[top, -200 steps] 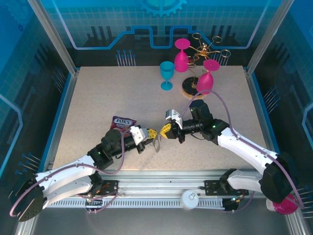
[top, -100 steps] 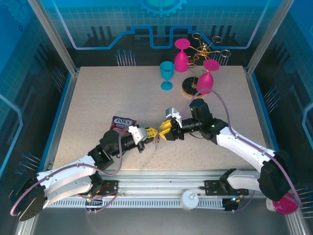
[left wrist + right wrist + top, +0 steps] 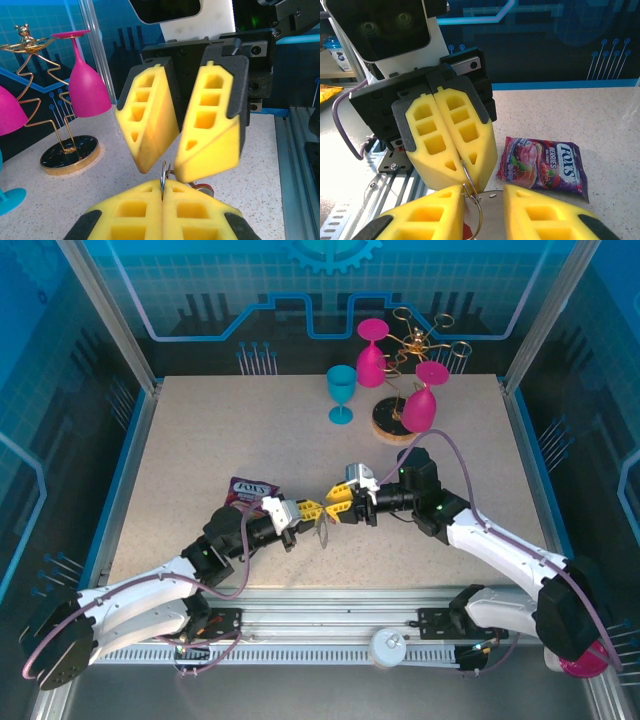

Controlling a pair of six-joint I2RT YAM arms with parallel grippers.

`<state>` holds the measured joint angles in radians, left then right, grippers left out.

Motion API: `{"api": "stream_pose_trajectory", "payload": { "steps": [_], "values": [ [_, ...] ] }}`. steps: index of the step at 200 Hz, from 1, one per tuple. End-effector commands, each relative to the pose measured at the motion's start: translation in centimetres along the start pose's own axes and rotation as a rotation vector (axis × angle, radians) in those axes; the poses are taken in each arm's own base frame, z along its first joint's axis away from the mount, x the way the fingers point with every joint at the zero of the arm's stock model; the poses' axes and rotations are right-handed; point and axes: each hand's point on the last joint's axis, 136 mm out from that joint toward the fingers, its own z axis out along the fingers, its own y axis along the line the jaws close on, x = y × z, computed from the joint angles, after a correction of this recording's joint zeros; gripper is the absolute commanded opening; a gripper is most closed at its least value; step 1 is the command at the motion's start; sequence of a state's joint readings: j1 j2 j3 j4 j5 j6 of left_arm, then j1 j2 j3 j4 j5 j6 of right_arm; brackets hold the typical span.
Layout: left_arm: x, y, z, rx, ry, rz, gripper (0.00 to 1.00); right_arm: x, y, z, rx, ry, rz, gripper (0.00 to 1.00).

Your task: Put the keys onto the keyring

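Setting: we work on a speckled beige table [image 3: 200,440] inside a blue-walled enclosure, our arm bases at the near edge.

Left of centre: a purple snack packet [image 3: 252,490] lies flat just beyond our left forearm; the right wrist view shows it too [image 3: 545,167].

Left gripper [image 3: 306,510]: we see its yellow pads pressed flat together in the left wrist view [image 3: 162,192], with a thin silver wire ring [image 3: 163,177] pinched upright between them. We judge this ring to belong to the keyring [image 3: 322,530], whose grey loop seems to hang below the pads in the top view.

Keys: a scrap of red beside the left pads [image 3: 202,189] may be the tag; we cannot tell what holds it.

Right gripper [image 3: 338,508]: it faces the left one, tips nearly touching. Its fingers are parted narrowly around the ring and a metal piece [image 3: 485,212]; we cannot tell whether they grip anything.

Far right: a teal cup [image 3: 341,392], pink glasses [image 3: 371,352] and a gold wire rack [image 3: 415,345] stand well apart from the work.

Step in hand: we judge it to be the threading, mid-task.

Next move: it calls for fine alignment of key to ring while our left grip stays firm.
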<state>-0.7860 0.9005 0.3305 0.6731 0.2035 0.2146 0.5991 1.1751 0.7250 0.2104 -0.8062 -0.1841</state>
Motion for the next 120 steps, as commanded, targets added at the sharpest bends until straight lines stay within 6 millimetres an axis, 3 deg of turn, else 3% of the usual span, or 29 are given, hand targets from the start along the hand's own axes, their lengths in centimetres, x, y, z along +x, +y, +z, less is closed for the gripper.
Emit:
{"api": "stream_pose_trajectory", "payload": {
  "steps": [1, 34, 56, 82, 98, 113, 120],
  "values": [
    [-1.2, -0.2, -0.1, 0.019, -0.054, -0.005, 0.0, -0.2, 0.1, 0.2, -0.021, -0.023, -0.039, 0.25],
    [-1.2, -0.3, 0.0, 0.024, -0.063, -0.015, 0.0, 0.0, 0.1, 0.5, -0.037, -0.018, -0.042, 0.18],
    [-1.2, -0.2, 0.0, 0.021, -0.063, -0.02, 0.0, -0.3, 0.1, 0.6, -0.048, -0.024, -0.047, 0.0],
    [-0.5, 0.8, 0.0, -0.037, -0.02, -0.027, 0.0, -0.3, 0.2, 0.4, -0.042, 0.012, -0.041, 0.0],
    [0.4, 1.2, -0.1, -0.06, 0.052, -0.007, 0.11, 0.2, 0.3, 0.0, -0.032, 0.089, -0.049, 0.0],
    [1.3, 1.1, -0.2, -0.054, 0.128, 0.016, 0.13, 1.6, 0.8, -0.3, -0.036, 0.186, -0.067, 0.0],
    [1.5, 1.1, -0.2, -0.05, 0.157, 0.027, 0.12, 1.0, 0.9, -0.4, -0.037, 0.217, -0.097, 0.0]
  ]
}}
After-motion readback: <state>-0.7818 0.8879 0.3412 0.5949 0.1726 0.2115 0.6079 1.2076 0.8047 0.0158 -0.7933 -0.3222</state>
